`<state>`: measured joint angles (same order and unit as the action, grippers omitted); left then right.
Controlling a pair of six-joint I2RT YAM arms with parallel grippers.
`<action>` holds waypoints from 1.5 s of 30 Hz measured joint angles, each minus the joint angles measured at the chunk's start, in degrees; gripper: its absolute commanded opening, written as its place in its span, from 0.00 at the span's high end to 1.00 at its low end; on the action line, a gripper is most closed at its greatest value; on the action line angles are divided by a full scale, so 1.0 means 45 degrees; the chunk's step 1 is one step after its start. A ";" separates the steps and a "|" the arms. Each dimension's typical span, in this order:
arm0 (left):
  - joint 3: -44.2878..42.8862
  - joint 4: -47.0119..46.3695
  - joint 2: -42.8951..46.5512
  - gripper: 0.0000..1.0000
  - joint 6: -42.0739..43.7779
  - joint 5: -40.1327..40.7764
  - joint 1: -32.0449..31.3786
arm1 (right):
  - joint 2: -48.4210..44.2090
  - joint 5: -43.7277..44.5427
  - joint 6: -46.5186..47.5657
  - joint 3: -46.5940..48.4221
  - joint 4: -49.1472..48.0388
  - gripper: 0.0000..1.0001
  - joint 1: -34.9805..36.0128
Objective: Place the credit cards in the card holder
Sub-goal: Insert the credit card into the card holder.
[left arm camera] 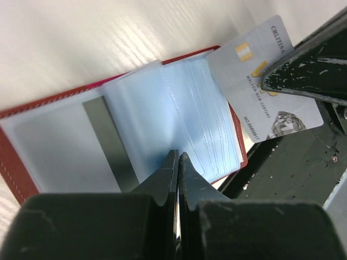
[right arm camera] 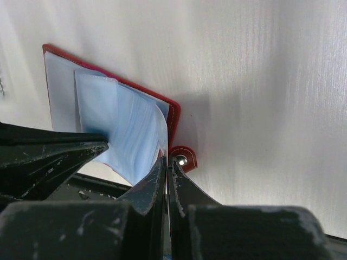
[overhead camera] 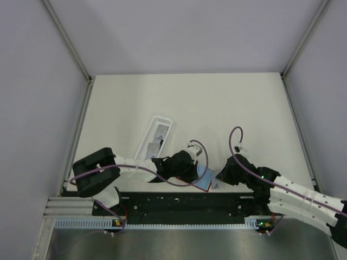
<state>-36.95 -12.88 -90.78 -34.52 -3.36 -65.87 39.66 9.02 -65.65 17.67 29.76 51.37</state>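
The card holder [left arm camera: 49, 138] lies open and face up at the near edge of the bench [overhead camera: 217, 103], right against the black rail [left arm camera: 287, 179] in front of the arm bases, between the two tools. Its clasp tab [right arm camera: 183, 158] hangs free on the right side, so nothing closes the cover.

The left tool [left arm camera: 178, 160] has its fingers pressed together, with the tips set down on the fan of clear sleeves [left arm camera: 184, 108]. Its job seems to be to hold the leaves down and keep the book spread so a pocket mouth stays reachable. Whether it pinches a single leaf or only presses on the stack, I cannot tell.

The right tool [right arm camera: 167, 162] is closed on one credit card [left arm camera: 255, 86], gripped by its outer end. The free end, with the gold chip, points at the right edge of the sleeves and appears to touch or slightly overlap it. That grip leaves the leading edge clear to slide in. The card is not yet inside any pocket.

As for contents, the sleeves that show look empty and see-through. The left inner pocket shows a dark strip [left arm camera: 105, 141], and I cannot say whether that is a stored card.

Further back on the bench, the white tray [overhead camera: 160, 120] holds a few grey cards [overhead camera: 156, 143]; their number is too small to make out. The job looks early.
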 measured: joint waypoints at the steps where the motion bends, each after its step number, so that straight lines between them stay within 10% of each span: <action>1: 0.0039 0.0005 0.0049 1.00 -0.0005 0.0029 0.0073 | -0.0010 0.0000 -0.0005 -0.0010 0.0044 1.00 0.0000; 18: 0.0228 -0.0248 0.0068 1.00 -0.0068 -0.0015 0.0209 | -0.2584 0.0607 0.0364 0.0214 0.1010 1.00 0.0000; 45: 0.0243 -0.0287 0.0063 1.00 -0.0117 -0.0131 0.0223 | -0.1253 0.1073 -0.3060 -0.0957 -0.2399 1.00 0.0000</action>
<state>-35.86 -14.17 -90.50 -35.05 -3.95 -64.86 34.02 13.85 -79.42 13.37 18.96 51.37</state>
